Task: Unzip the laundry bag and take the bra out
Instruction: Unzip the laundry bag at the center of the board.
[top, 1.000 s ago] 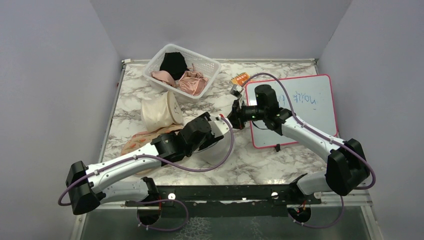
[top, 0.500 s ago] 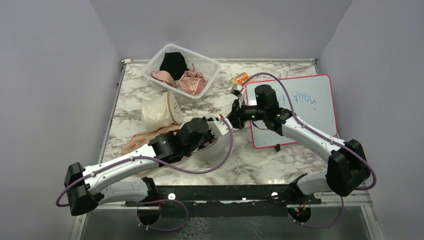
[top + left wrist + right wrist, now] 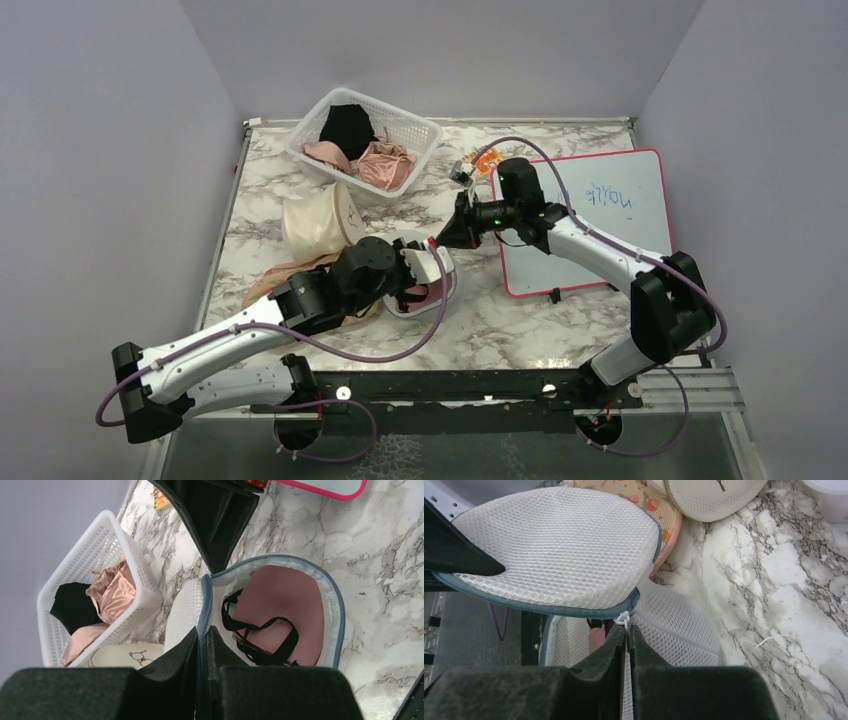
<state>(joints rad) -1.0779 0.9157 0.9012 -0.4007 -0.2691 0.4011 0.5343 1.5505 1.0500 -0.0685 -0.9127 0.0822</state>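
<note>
Bag (image 3: 336,605): middle of the desk (image 3: 520,320), between the two hands; the zip is undone round most of the rim in view.
Lid (image 3: 554,545): tipped up on edge, joined to the wall at the far side.
Left hand (image 3: 202,635): closed tight on the lid's blue zip edge, near side.
Right hand (image 3: 628,630): closed tight on the white zip pull (image 3: 624,617), where lid meets wall.
Bra (image 3: 285,595): pink cup with black straps, inside the bag, uncovered; just beyond the left hand, below the right.
Step, judged: widening the mouth for a reach inside.
Method: left hand draws the lid up and back while the right anchors the wall; gentle tension, so the bag neither slides nor lifts.
Caution: one hand must let go to take the cup; the straps may catch on the zip.
</note>
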